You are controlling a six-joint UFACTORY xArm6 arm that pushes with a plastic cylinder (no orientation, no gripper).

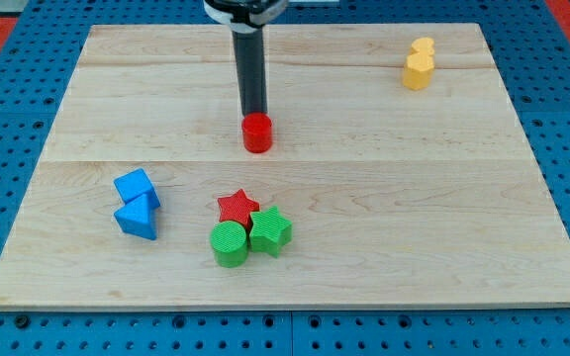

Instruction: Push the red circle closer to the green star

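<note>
The red circle (257, 133) stands near the middle of the wooden board. My tip (254, 113) is right behind it, at its top edge, touching or nearly touching it. The green star (270, 230) lies lower down, below the red circle and slightly to the right. It sits in a tight cluster with a red star (237, 207) at its upper left and a green circle (230, 243) at its left.
A blue cube (136, 188) and a blue triangle (137, 219) sit together at the view's left. Two yellow blocks (419, 65) stand at the top right. The board (414, 198) ends in blue pegboard on all sides.
</note>
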